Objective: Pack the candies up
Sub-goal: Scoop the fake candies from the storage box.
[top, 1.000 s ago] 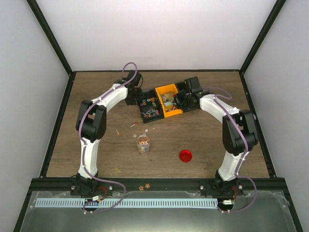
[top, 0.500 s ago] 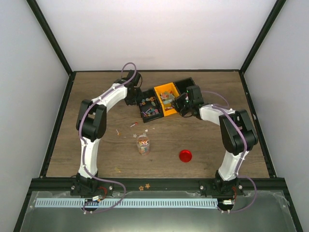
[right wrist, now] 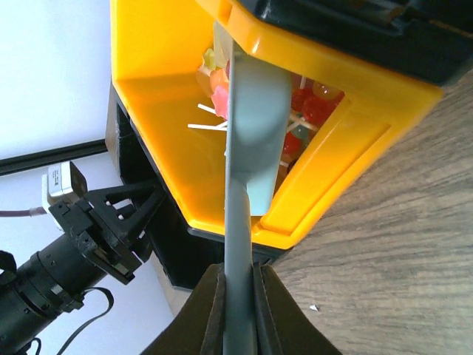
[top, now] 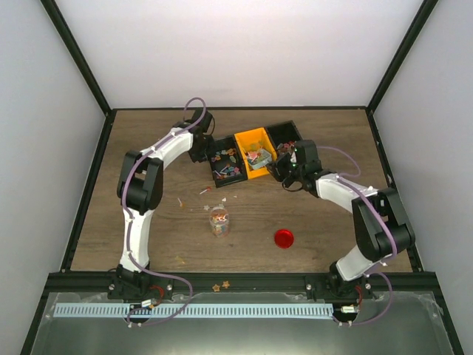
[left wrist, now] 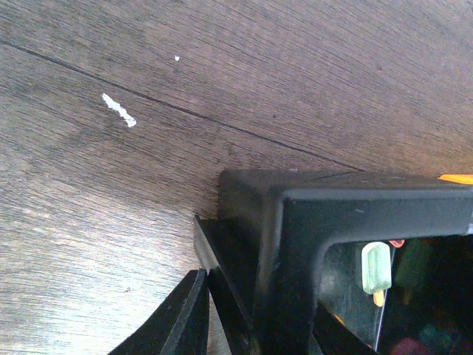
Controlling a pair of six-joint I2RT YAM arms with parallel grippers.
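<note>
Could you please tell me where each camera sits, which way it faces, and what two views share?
Top external: above and behind the arms, looking down on the table; both arms show in full.
Left wrist: low over the table, facing a corner of the black bin; its own fingers at the bottom.
Right wrist: looking into the yellow bin along the scoop that the right hand holds.
Shared: right wrist and top both show the yellow bin and the left hand.

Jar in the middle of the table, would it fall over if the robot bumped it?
Probably. The jar stands upright and looks taller than wide, so a nudge near its top might tip it. It seems small and clear, likely light and easy to slide. The red lid lies apart, so candies could spill.
</note>
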